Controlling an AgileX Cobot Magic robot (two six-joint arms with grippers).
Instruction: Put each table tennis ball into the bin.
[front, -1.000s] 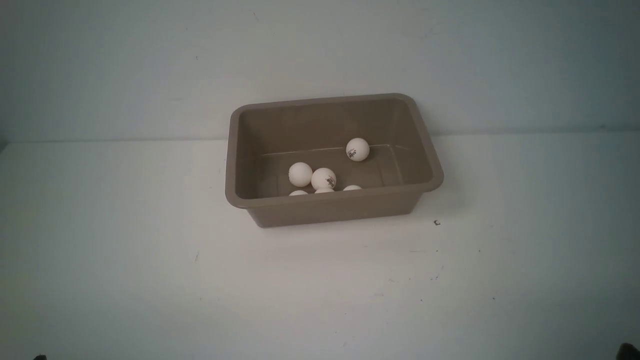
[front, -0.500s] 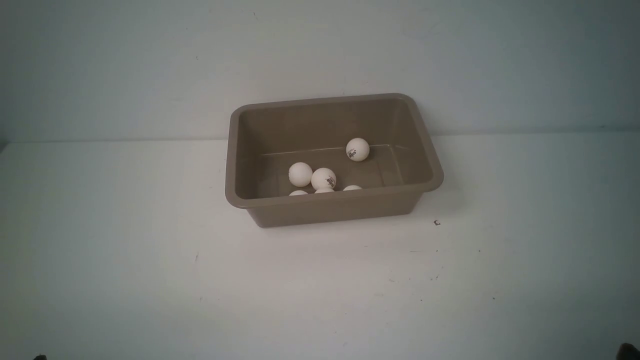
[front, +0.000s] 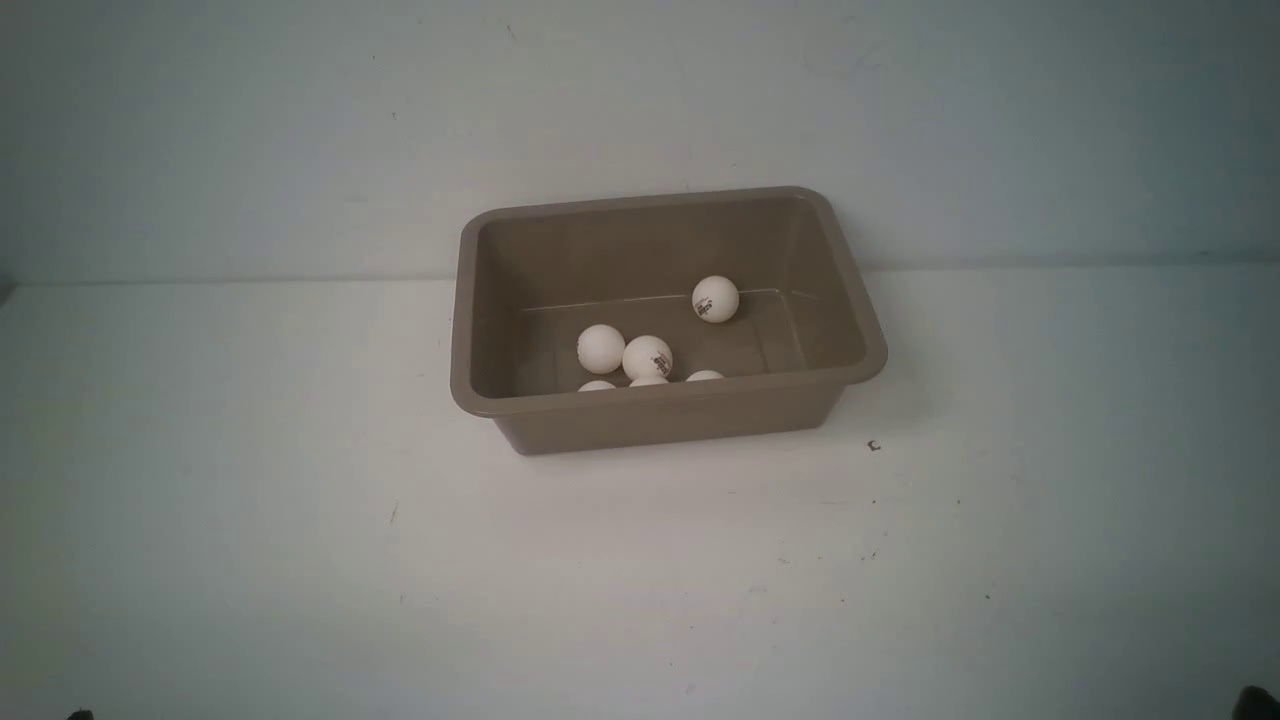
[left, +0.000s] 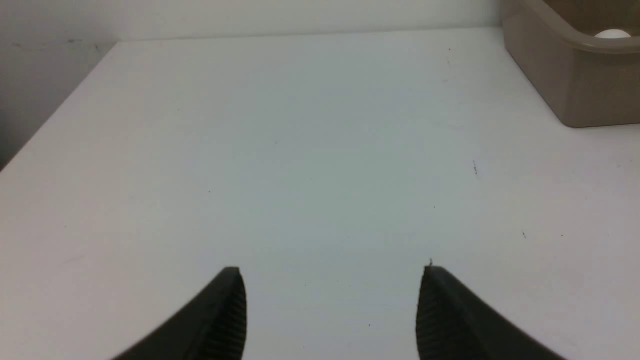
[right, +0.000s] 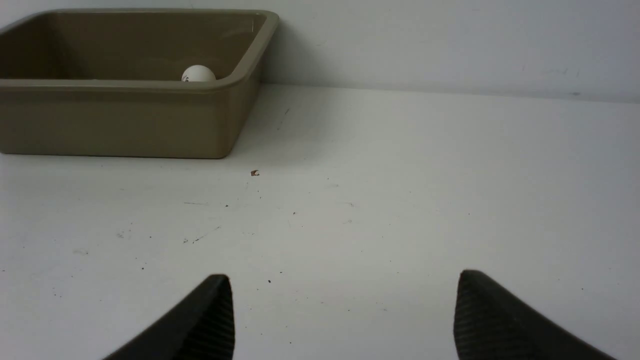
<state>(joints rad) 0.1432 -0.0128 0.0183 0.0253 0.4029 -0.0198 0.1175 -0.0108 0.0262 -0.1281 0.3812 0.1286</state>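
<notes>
The bin, a smooth taupe plastic tub with rounded corners and a flared rim, sits on the matte white table, well ahead of both pincers. Six matte white balls lie inside: one toward the far wall with a dark logo, two touching side by side mid-floor, and three half hidden behind the near rim. The left gripper is released, its dark ribbed, curved fingers spread over bare table, with nothing between them; the bin stands ahead and to its right. The right gripper is likewise released and empty, ribbed fingers wide apart, with the bin ahead to its left and a small brown speck just before the bin's corner.
</notes>
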